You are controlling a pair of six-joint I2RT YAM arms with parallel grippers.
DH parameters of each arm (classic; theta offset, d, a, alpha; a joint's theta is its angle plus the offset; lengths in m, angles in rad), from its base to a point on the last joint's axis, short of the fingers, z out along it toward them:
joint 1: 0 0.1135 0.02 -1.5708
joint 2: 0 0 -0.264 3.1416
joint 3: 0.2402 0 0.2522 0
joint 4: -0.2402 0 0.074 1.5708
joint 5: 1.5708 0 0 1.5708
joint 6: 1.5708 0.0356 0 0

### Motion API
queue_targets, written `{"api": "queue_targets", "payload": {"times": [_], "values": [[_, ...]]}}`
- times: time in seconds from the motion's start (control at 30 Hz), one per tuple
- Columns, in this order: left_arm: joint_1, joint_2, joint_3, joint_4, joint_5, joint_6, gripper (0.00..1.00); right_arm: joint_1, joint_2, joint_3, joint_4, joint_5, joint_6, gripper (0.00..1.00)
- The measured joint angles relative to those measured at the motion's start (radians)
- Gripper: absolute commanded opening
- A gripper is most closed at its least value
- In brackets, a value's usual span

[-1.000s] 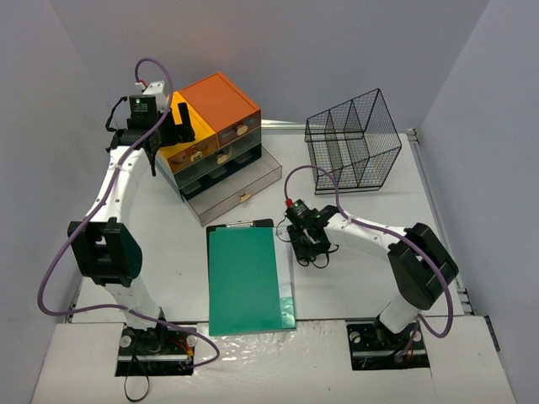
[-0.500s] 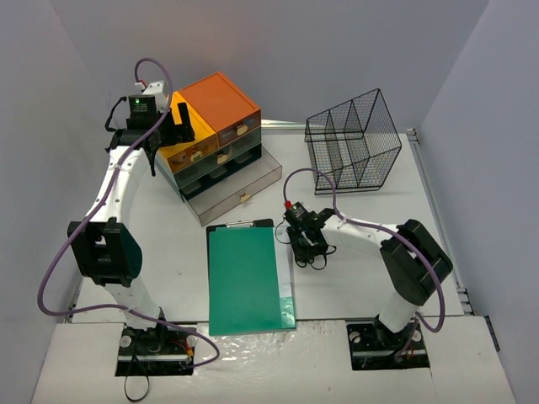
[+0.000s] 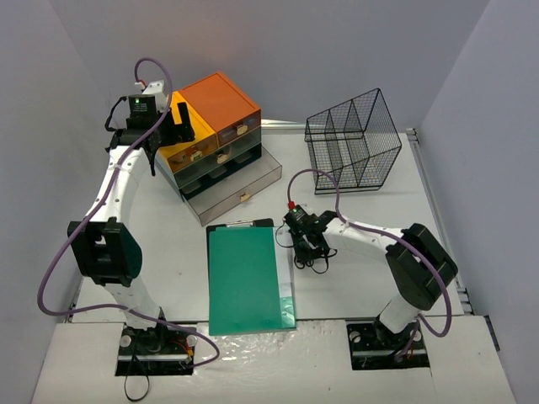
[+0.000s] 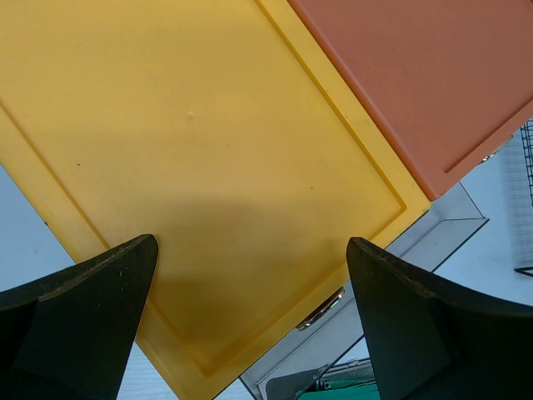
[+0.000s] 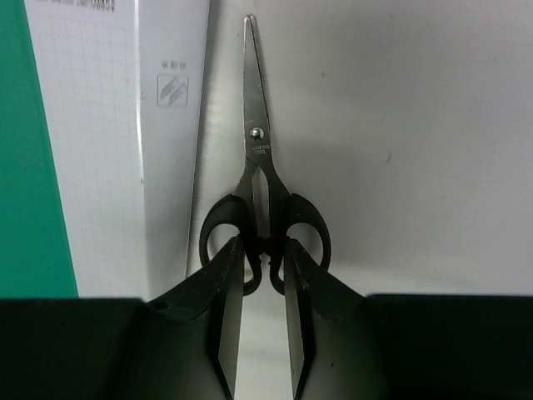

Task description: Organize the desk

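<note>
Right gripper (image 5: 264,250) is pinched down to a narrow slot over the scissors (image 5: 258,167). Its fingers (image 5: 225,283) sit on the black handle loops with the bit between the loops in the gap. I honestly cannot tell whether it's clamped on them or just touching. The scissors lie flat on the tabletop (image 5: 400,125) directly under that gripper, blades pointing straight away from it, and a white gridded sheet (image 5: 125,167) with a green cover (image 5: 25,167) is just to its left. Left gripper (image 4: 250,333) is spread wide and holding nothing, hanging above the yellow top of the drawer unit (image 4: 208,150). Compared with a second ago, the right wrist has crept slightly away from the green cover and its elbow has shifted, while the left arm hasn't budged. The overhead view adds the wire basket (image 3: 354,139) well beyond the right gripper, but the scissors are only a dark blob there. The wrist view is what shows finger placement.
</note>
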Motion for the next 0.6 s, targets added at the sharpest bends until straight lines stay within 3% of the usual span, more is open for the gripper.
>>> {"api": "queue_targets", "payload": {"times": [0.33,0.6], "values": [[0.003,0.000,0.000,0.000,0.004,0.000,0.97,0.051,-0.159,0.248,-0.190,0.006,0.064,0.00],[0.003,0.000,0.000,0.000,0.005,-0.001,0.97,0.051,-0.087,0.419,-0.193,-0.002,0.087,0.00]]}}
